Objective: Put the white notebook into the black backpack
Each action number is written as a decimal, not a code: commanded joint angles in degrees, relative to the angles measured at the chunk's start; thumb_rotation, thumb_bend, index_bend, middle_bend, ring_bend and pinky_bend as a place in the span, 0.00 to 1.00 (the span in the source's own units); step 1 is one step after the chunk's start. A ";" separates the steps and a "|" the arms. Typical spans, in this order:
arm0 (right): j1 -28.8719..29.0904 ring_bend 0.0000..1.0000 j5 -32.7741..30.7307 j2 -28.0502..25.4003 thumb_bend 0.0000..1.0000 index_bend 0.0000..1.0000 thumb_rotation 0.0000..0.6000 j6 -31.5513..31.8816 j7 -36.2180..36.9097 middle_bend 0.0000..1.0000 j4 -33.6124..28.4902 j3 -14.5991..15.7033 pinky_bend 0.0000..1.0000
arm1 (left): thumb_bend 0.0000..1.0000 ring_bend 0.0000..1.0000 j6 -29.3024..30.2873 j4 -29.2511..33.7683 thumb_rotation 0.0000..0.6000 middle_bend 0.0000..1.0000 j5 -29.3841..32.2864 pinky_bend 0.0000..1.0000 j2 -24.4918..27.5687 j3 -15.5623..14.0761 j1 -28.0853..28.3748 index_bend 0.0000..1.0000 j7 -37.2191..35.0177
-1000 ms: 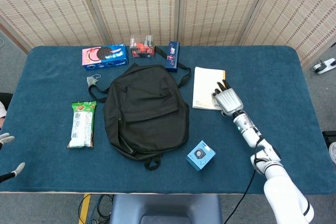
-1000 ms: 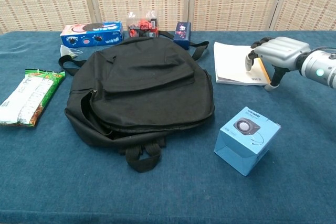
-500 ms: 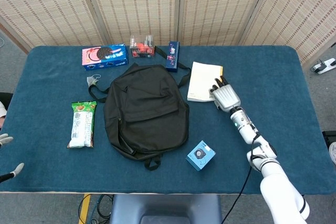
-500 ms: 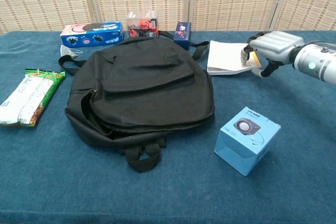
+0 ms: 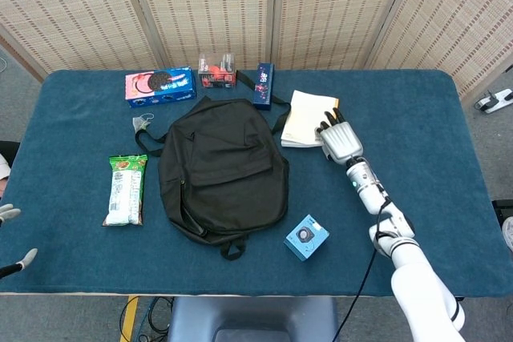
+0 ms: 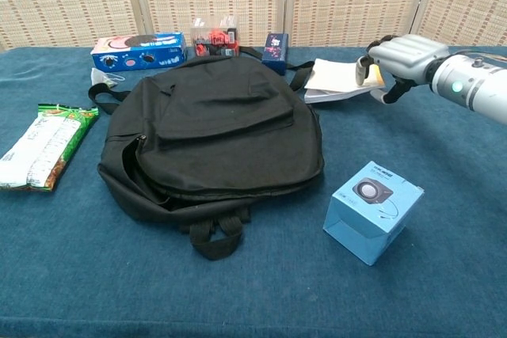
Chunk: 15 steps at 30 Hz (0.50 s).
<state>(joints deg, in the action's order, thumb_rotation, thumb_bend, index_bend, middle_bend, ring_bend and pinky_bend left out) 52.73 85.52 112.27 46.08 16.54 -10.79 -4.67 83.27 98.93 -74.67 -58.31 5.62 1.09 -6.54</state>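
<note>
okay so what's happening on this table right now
The robot's right hand grips the near end of the white notebook, holding it just right of the black backpack. The backpack lies flat in the middle of the blue table, and the notebook is not in it yet. The left hand sits idle at the table's far left edge, holding nothing. A small blue box, a green snack bag and a few boxes along the back edge lie untouched.

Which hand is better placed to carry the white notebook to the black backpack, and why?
The right hand: it already grips the white paper notebook beside the black fabric backpack. The left hand sits at the table's far left edge, away from both.
</note>
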 commanded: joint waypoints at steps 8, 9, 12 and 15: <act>1.59 0.08 -2.13 0.54 0.37 0.36 1.00 -0.40 -0.82 0.28 -0.13 -2.19 0.03 | 0.21 0.15 -0.06 -0.01 1.00 0.16 0.06 0.10 0.15 0.03 -0.15 0.27 -0.67; 1.68 0.08 -2.34 0.58 0.35 0.36 1.00 -0.46 -0.87 0.28 -0.14 -2.39 0.03 | 0.21 0.15 -0.07 -0.05 1.00 0.16 0.06 0.10 0.15 0.01 -0.16 0.27 -0.70; 1.89 0.08 -2.76 0.65 0.32 0.38 1.00 -0.55 -1.11 0.28 -0.11 -2.79 0.03 | 0.21 0.15 -0.10 -0.10 1.00 0.16 0.07 0.10 0.21 -0.01 -0.21 0.27 -0.82; 2.05 0.08 -3.09 0.66 0.31 0.44 1.00 -0.46 -1.11 0.29 -0.19 -3.11 0.03 | 0.21 0.15 -0.18 -0.17 1.00 0.16 0.15 0.10 0.20 0.02 -0.21 0.27 -0.93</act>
<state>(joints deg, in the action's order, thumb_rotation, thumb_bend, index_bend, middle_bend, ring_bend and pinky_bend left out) 54.77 82.44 112.93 45.60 15.40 -10.96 -7.76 83.10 98.75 -74.52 -58.11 5.65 0.88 -7.47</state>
